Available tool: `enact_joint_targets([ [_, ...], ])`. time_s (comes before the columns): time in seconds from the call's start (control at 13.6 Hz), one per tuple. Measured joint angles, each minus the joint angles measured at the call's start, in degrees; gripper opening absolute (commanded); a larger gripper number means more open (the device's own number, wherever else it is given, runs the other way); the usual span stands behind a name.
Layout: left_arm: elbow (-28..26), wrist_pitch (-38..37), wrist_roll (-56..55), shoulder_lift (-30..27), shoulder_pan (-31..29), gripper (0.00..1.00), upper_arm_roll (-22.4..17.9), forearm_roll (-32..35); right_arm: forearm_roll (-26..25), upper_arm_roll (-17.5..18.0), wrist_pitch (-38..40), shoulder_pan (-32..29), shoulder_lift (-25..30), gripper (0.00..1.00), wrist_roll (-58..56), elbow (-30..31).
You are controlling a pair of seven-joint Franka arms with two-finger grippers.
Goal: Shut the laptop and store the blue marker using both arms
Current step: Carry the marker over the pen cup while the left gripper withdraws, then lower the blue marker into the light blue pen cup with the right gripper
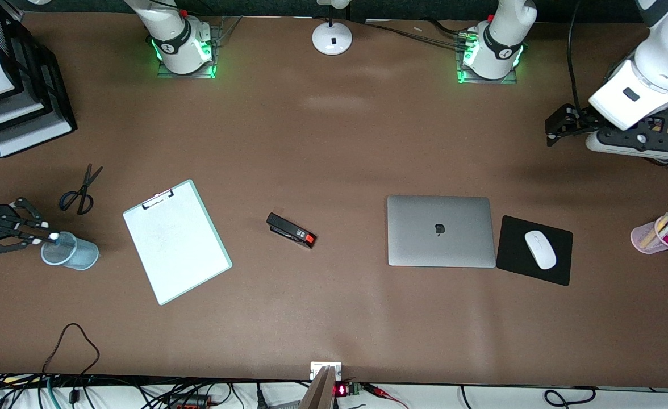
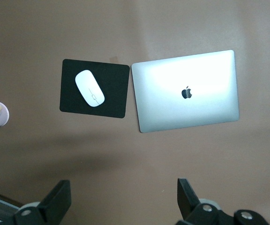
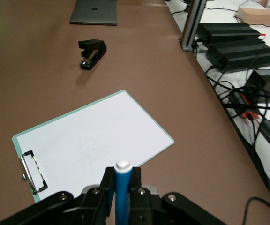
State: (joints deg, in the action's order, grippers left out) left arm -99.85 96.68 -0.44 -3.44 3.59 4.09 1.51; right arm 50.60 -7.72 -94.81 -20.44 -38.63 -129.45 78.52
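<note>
While the laptop (image 1: 441, 230) lies closed, you see the right gripper (image 1: 47, 238) pinching the blue marker (image 3: 122, 194) over the blue cup (image 1: 70, 251); the left gripper (image 2: 123, 199) waits spread.

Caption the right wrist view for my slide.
Right claw shut on the blue marker, above the table near the clipboard, with stapler and closed laptop.

You had the laptop (image 1: 441, 230) shut and lying flat on the worktop, its silver-grey lid up with the dark apple logo showing, just beside the black mouse pad (image 1: 534, 250) toward the left arm's end. Your blue marker (image 3: 122, 192) was bright blue with a whitish end and stood clamped between the fingers of the right end effector (image 1: 48, 238), its tip over the rim of the pale blue cup (image 1: 70, 252).
</note>
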Motion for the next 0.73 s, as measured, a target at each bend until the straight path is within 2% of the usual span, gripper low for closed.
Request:
enact_joint_targets([
  [0.29,0.2,-1.3,-0.2,0.0,0.1,1.00,0.2,0.0,0.0,0.0,0.8,-0.5,-1.3,0.01,-3.1,-0.7],
  [0.73,0.4,-1.6,-0.2,0.0,0.0,1.00,0.2,0.0,0.1,0.1,0.8,-1.2,-5.7,0.01,-3.8,-6.0],
])
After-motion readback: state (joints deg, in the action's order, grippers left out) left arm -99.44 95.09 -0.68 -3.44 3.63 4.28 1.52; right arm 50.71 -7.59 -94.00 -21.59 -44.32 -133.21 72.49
